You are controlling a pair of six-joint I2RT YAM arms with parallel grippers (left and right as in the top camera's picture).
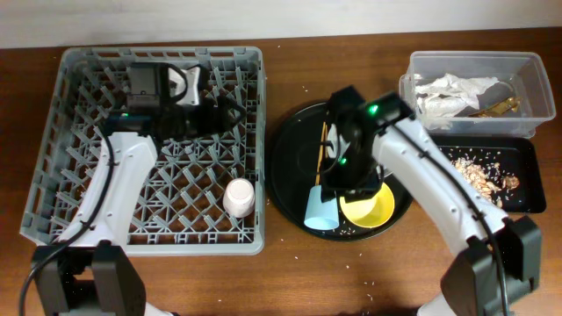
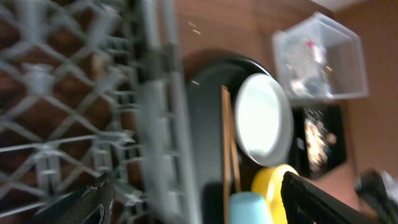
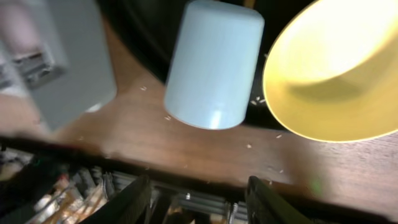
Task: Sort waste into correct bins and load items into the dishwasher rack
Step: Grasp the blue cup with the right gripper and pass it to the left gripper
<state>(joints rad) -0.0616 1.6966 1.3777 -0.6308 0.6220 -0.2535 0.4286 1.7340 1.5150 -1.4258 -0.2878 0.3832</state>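
Your right arm bends over the round black tray [image 1: 290, 167]. Its tool [image 3: 199, 183] is part open above the light blue cup [image 3: 214, 65], beside the yellow bowl [image 3: 336, 68]. Your left tool [image 2: 196, 186], fingers apart, hangs over the dishwasher rack [image 1: 79, 132], which holds the pink-white cup [image 1: 239, 197]. Only the left wrist view shows the plate [image 2: 264, 118]; overhead, your right arm covers it.

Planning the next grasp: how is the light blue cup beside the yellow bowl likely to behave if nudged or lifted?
The light blue cup seems to lie on its side across the round black tray rim, so a nudge would probably roll it. Its smooth, glossy wall may slip when gripped. It looks like plastic, so likely light and stiff.
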